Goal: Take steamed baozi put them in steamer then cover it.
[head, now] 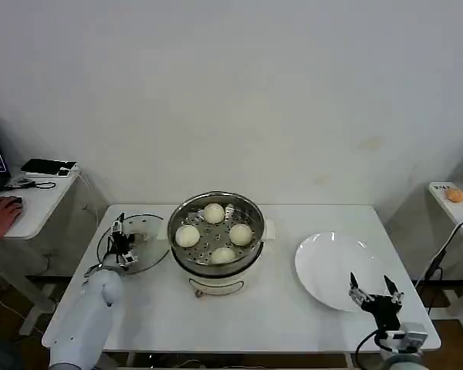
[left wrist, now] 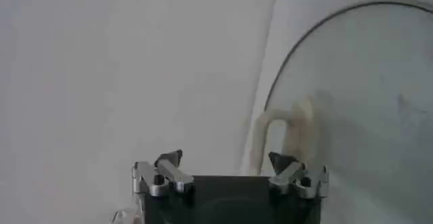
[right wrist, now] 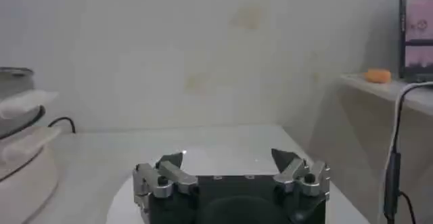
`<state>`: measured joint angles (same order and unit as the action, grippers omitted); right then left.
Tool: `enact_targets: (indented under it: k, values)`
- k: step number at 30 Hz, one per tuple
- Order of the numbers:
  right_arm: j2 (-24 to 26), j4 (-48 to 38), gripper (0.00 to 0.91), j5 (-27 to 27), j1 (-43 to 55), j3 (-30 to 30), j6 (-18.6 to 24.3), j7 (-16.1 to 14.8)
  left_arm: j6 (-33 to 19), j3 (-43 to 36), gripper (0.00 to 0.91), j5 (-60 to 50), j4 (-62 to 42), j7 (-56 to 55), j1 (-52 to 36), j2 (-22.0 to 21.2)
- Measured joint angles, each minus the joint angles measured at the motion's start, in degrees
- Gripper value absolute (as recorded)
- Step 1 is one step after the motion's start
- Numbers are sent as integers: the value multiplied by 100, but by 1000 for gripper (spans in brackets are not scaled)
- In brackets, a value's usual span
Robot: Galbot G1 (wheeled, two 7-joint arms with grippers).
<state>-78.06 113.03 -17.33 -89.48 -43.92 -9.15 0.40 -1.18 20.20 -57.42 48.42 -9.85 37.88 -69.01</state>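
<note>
Fingers spread and empty on both grippers, left gripper facing glass lid, four baozi in steamer

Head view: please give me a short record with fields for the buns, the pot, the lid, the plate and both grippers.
baozi: four steamed baozi in the steamer, on its perforated tray
lid: glass lid flat on the table, on the steamer's left side; steamer uncovered
plate: white plate, nothing on it
left gripper: left gripper over the lid, jaws open
right gripper: right gripper at the plate's near edge, jaws open
</note>
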Motion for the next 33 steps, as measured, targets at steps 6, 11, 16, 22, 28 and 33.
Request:
enact_targets:
  k: [6,11,16,22,28,33]
  values:
    - [-6,-31,907,20,-1,2,24,-7,-48,-11,0,-7,-141,-32,-57,-40]
    - [-1,-61,907,21,-21,-1,50,-10,-68,-15,0,-3,-197,-34,-67,-59]
    - [2,-89,907,21,-25,-4,68,-16,-94,-16,0,18,-223,-32,-66,-64]
    - [2,-132,907,21,-15,-5,96,-15,-104,0,0,29,-182,-54,-34,-56]
    - [-6,-162,907,26,-6,4,121,-15,-117,33,0,56,-92,-72,38,-45]
    - [-4,-163,907,29,-4,5,136,-15,-90,86,0,50,27,-66,112,-17]
